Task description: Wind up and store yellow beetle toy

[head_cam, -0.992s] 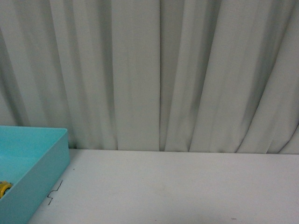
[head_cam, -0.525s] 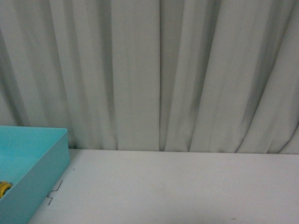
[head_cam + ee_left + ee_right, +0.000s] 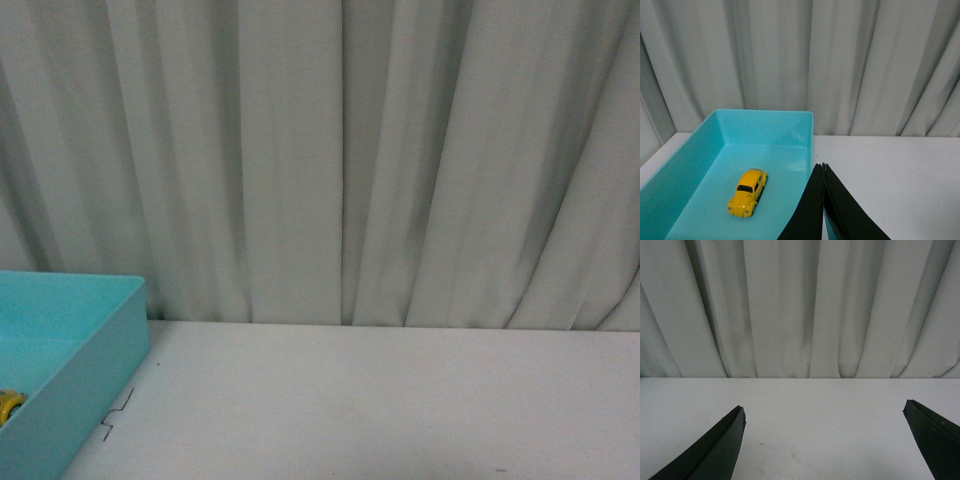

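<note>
Glossy yellow beetle toy (image 3: 747, 193) resting inside turquoise plastic bin (image 3: 765, 129), 9 o'clock of pressed-together left gripper (image 3: 822, 167); right gripper (image 3: 825, 412) spread wide above white table (image 3: 820, 405).

a glossy yellow toy car (image 3: 748, 192) with dark windows sits in a turquoise bin (image 3: 765, 131); black pincer fingers (image 3: 823, 210), white table (image 3: 890, 170), pale grey pleated curtain (image 3: 840, 65).

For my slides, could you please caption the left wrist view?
Small glossy yellow beetle toy car resting inside the open turquoise plastic bin, with the left gripper above the bin's rim, jaws shut and empty.
</note>
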Controlling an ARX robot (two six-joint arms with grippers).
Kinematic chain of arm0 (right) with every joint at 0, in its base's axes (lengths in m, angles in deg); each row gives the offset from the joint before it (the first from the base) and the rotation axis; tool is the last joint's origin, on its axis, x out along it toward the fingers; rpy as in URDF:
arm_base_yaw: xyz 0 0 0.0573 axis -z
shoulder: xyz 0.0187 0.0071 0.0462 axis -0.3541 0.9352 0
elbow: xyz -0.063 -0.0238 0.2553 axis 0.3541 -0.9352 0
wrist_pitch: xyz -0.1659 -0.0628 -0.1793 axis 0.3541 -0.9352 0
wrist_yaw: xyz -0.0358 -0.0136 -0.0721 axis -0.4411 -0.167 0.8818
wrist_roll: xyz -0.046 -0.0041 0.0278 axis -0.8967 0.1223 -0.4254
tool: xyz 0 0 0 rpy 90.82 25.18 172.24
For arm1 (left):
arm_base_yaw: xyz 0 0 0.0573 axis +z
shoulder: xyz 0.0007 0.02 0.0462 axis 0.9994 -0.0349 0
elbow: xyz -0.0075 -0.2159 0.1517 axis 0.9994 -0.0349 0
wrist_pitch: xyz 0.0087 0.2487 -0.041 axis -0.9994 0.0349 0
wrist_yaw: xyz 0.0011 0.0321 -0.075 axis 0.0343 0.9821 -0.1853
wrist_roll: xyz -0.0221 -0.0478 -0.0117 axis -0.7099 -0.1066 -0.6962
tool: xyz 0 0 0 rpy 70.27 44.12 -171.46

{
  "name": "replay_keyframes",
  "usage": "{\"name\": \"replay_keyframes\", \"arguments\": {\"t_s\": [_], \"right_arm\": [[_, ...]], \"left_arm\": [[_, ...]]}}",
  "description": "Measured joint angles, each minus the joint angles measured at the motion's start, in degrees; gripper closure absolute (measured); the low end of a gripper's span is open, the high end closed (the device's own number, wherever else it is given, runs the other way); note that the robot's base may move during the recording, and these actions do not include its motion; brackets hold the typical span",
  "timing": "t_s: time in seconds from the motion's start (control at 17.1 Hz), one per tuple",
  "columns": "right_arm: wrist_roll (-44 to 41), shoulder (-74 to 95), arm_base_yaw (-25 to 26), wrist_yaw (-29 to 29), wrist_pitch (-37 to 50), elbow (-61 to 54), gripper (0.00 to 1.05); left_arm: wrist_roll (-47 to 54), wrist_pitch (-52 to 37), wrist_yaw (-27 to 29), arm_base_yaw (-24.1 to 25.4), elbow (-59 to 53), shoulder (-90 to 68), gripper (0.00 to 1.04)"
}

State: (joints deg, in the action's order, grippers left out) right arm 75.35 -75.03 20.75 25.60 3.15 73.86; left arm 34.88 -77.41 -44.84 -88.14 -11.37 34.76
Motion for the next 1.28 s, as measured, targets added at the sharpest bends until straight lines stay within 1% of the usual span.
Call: {"name": "replay_keyframes", "arguments": {"t_s": [0.06,0.18,0.23,0.29,0.35,0.58,1.28], "right_arm": [[0.0,0.0,0.0,0.0,0.0,0.0,0.07],[0.0,0.0,0.0,0.0,0.0,0.0,0.07],[0.0,0.0,0.0,0.0,0.0,0.0,0.07],[0.0,0.0,0.0,0.0,0.0,0.0,0.07],[0.0,0.0,0.0,0.0,0.0,0.0,0.07],[0.0,0.0,0.0,0.0,0.0,0.0,0.07],[0.0,0.0,0.0,0.0,0.2,0.0,0.07]], "left_arm": [[-0.1,0.0,0.0,0.0,0.0,0.0,1.00],[-0.1,0.1,0.0,0.0,0.0,0.0,0.30],[-0.1,0.0,0.0,0.0,0.0,0.0,0.17],[-0.1,0.1,0.0,0.0,0.0,0.0,0.08],[0.0,0.0,0.0,0.0,0.0,0.0,0.05],[0.0,0.0,0.0,0.0,0.0,0.0,0.08],[0.0,-0.2,0.0,0.0,0.0,0.0,0.07]]}}
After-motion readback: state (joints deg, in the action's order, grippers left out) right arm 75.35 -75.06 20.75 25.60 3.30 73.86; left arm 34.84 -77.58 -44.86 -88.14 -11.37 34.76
